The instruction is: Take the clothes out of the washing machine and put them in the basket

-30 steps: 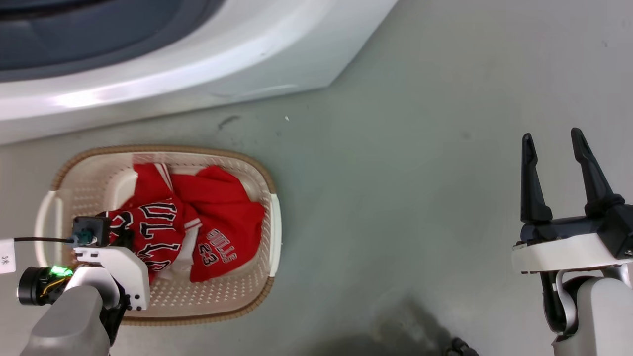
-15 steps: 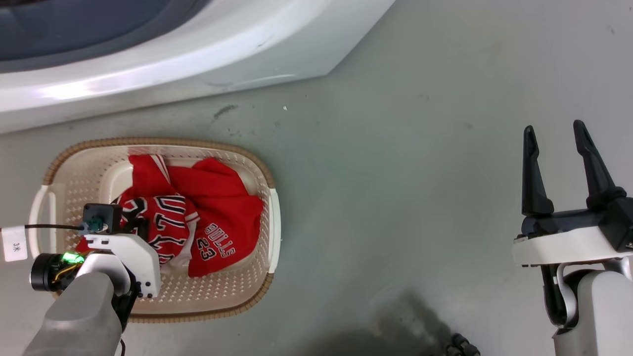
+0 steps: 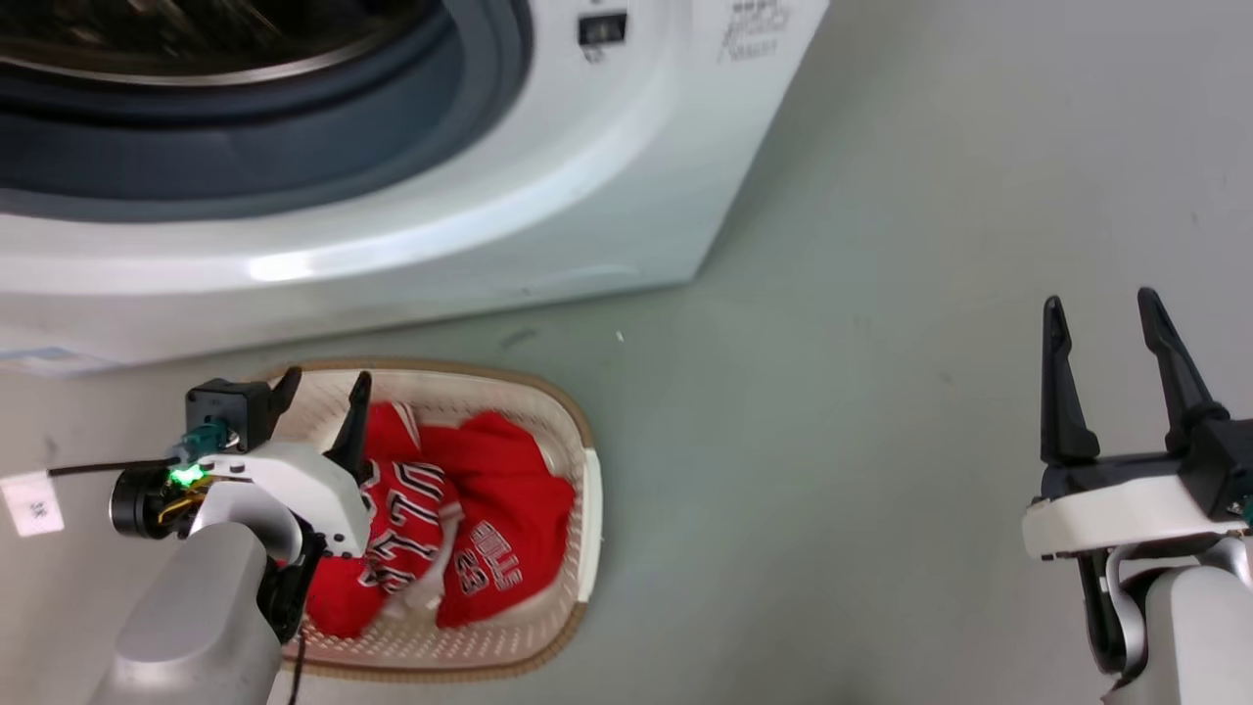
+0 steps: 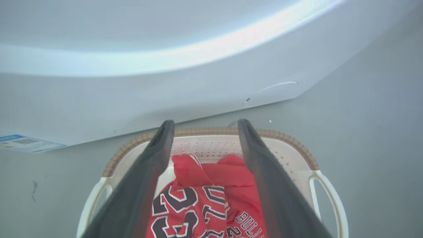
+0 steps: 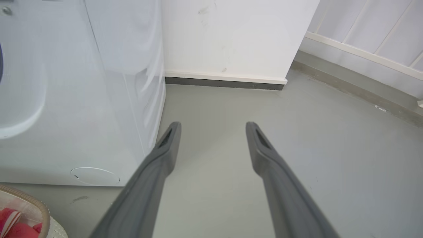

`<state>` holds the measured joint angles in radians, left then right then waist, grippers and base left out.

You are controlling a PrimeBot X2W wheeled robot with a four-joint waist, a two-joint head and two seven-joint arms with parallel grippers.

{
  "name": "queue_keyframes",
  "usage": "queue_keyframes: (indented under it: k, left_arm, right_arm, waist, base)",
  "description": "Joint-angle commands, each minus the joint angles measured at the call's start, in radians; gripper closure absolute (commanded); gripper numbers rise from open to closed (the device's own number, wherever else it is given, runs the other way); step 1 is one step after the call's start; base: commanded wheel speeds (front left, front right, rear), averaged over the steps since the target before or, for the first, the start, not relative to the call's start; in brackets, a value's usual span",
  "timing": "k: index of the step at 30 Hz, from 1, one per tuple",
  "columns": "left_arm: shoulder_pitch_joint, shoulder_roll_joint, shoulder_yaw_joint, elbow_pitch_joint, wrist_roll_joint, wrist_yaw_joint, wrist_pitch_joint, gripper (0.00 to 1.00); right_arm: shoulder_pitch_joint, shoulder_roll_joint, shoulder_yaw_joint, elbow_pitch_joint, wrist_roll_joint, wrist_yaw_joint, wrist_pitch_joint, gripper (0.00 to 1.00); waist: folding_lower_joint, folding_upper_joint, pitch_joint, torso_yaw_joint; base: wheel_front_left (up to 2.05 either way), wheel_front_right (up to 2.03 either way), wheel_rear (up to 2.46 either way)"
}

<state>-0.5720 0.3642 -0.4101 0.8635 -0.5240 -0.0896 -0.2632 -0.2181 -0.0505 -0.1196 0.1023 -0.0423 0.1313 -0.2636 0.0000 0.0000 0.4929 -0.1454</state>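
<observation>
Two red jerseys, the clothes [image 3: 470,529], lie crumpled in the cream basket [image 3: 587,509] on the floor in front of the white washing machine [image 3: 548,225]. Its grey-gasketed porthole [image 3: 294,147] stands open above. My left gripper [image 3: 328,377] hovers open over the basket's far left part, with nothing between its fingers. In the left wrist view the open left gripper [image 4: 205,123] frames the clothes [image 4: 205,198] and the basket's brown rim [image 4: 287,138] below the washing machine [image 4: 165,82]. My right gripper [image 3: 1098,300] is open and empty over bare floor at the right, and the same gripper [image 5: 213,124] points along the floor.
Grey floor stretches to the right of the basket. In the right wrist view a white wall with a dark baseboard [image 5: 224,82] stands beyond the washing machine's side [image 5: 82,99]. A white tag [image 3: 29,504] hangs on the left arm's cable.
The head camera has tilted up, bringing the porthole into view. My left gripper has risen off the clothes, its open fingers now above the basket. The right gripper has risen slightly.
</observation>
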Motion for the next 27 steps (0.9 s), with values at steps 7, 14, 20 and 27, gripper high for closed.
queue_keyframes:
  k: [7,14,20,27]
  left_arm:
    - [0.117,-0.041,0.142,-0.256,0.116,0.003,-0.002,0.0]
    - [0.256,-0.112,0.29,-0.509,0.214,0.002,-0.002,0.0]
    - [0.403,-0.169,0.382,-0.709,0.327,0.045,-0.002,0.0]
    - [0.584,-0.238,0.446,-0.814,0.393,0.079,-0.002,0.0]
  right_arm:
    - [0.059,0.001,-0.03,0.023,-0.026,-0.001,-0.002,0.0]
    - [0.099,0.001,-0.051,0.036,-0.046,-0.001,-0.002,0.0]
    - [0.131,0.001,-0.039,0.029,-0.04,-0.001,-0.002,0.0]
    - [0.192,0.001,-0.002,-0.006,-0.018,-0.001,-0.002,0.0]
  waist:
    - [0.0,0.0,-0.23,0.104]
    - [0.0,0.0,-0.35,0.148]
    - [0.0,0.0,-0.407,0.149]
    - [0.0,0.0,-0.461,0.129]
  base:
    - [0.0,0.0,0.0]
    - [0.0,0.0,0.0]
    - [0.0,0.0,0.0]
    - [0.0,0.0,0.0]
